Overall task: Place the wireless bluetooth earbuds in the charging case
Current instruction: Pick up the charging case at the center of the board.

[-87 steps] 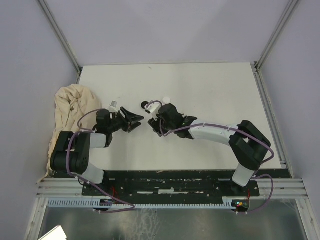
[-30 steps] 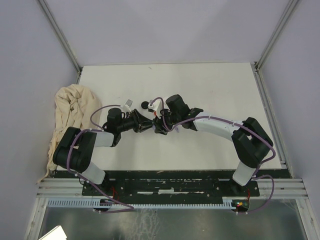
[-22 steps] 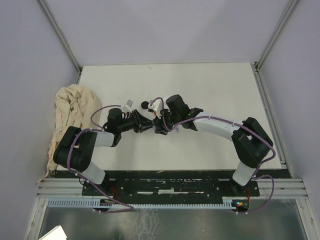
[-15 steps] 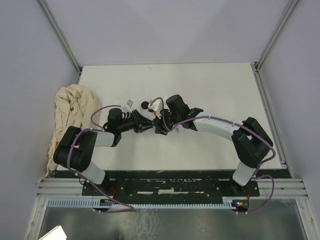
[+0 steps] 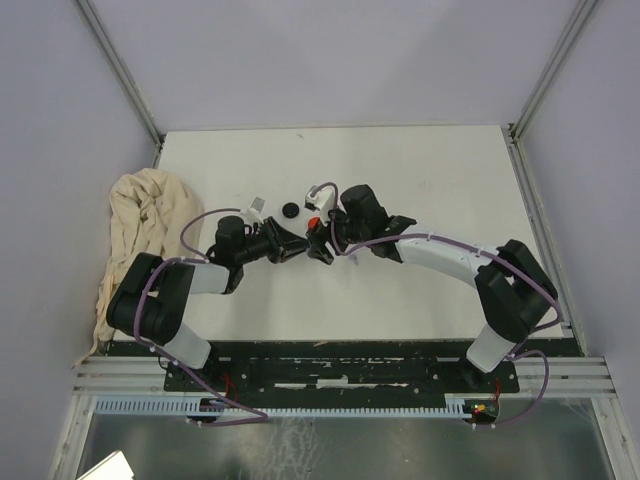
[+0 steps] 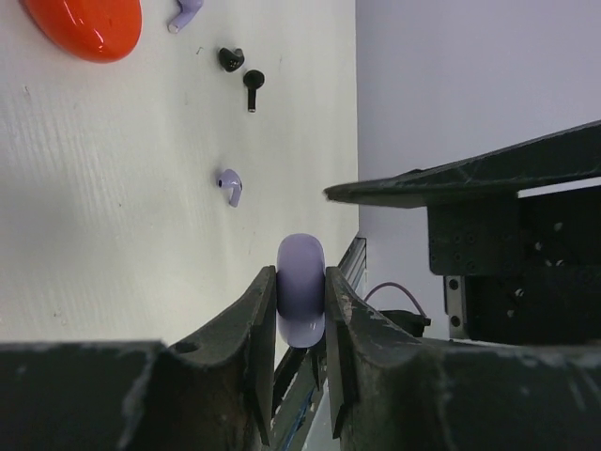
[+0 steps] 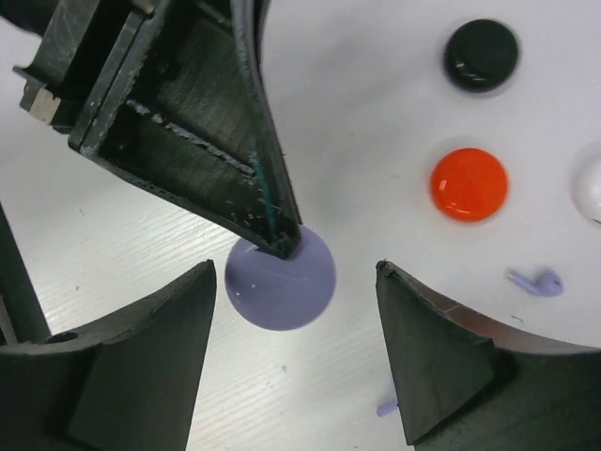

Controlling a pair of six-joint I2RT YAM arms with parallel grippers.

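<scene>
My left gripper [image 6: 300, 274] is shut on a round lilac charging case [image 6: 300, 291] and holds it on edge above the white table. In the right wrist view the same lilac case [image 7: 280, 282] shows below, pinched at its top by the left fingers [image 7: 268, 221]. My right gripper [image 7: 295, 274] is open and empty, its jaws standing either side of the case without touching it. One lilac earbud [image 6: 230, 186] lies on the table past the case, another [image 7: 537, 281] near the red case. Two black earbuds [image 6: 242, 70] lie farther off. In the top view both grippers [image 5: 305, 243] meet mid-table.
A red round case [image 7: 469, 184], a black round case [image 7: 481, 54] and a white one [image 7: 592, 183] at the frame edge lie on the table beyond the grippers. A beige cloth [image 5: 145, 215] is bunched at the table's left edge.
My right arm has risen a little, uncovering the red case. My left gripper has closed on the lilac case.
</scene>
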